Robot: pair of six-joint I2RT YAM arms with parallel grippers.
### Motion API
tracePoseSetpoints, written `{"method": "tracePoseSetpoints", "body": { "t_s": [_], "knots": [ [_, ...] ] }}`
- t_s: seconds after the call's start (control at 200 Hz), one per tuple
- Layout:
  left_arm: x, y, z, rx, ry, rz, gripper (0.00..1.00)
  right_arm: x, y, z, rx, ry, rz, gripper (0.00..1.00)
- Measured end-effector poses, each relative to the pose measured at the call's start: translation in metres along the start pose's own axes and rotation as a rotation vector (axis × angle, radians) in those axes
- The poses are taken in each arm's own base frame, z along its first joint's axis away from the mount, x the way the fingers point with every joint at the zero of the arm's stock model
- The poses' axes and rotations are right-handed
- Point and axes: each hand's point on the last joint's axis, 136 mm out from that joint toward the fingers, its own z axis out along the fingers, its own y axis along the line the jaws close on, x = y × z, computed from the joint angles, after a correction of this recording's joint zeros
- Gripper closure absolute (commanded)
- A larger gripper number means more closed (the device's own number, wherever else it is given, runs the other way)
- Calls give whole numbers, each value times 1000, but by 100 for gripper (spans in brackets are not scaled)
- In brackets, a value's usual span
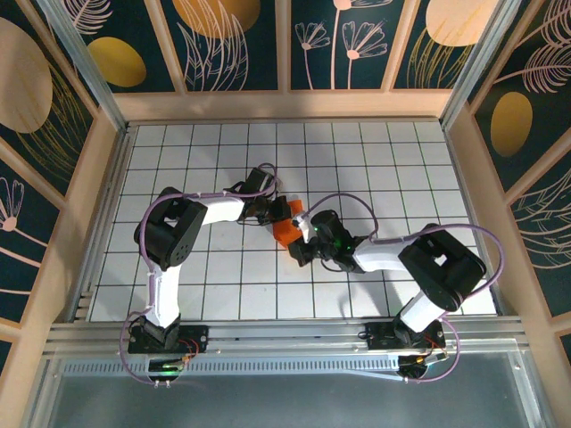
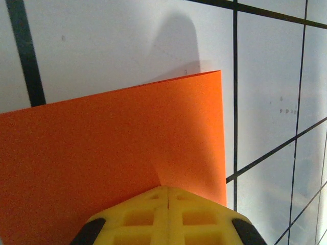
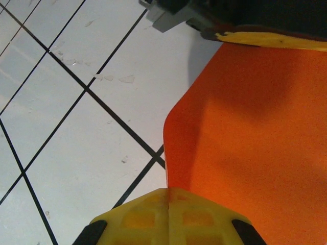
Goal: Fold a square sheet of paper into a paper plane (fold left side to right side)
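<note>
The left jaws and right jaws each clamp the paper (image 1: 287, 230), bowed between them over the worktop (image 1: 401, 160). Uneven pulling could tear it or slip an edge, skewing the crease.

Left arm (image 1: 163, 290), right arm (image 1: 384, 259): white links, bulky black joint housings, black bases. Lilac cable (image 1: 486, 234) loops along each. Gripper fingers (image 2: 138, 217): yellow plastic, square recesses, black corners.

table (image 1: 401, 160): white, black grid | walls (image 1: 241, 45): dark floral panels, light wood frames
</note>
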Motion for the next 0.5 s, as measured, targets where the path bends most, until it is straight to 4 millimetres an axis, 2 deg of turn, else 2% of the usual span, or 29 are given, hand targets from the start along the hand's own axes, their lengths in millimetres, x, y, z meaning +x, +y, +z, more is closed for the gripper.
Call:
{"method": "tracePoseSetpoints", "body": {
  "t_s": [0.495],
  "knots": [
    [0,0,0,-3,-2,2,99,-7,-30,0,75,31,99,100]
  ]
}}
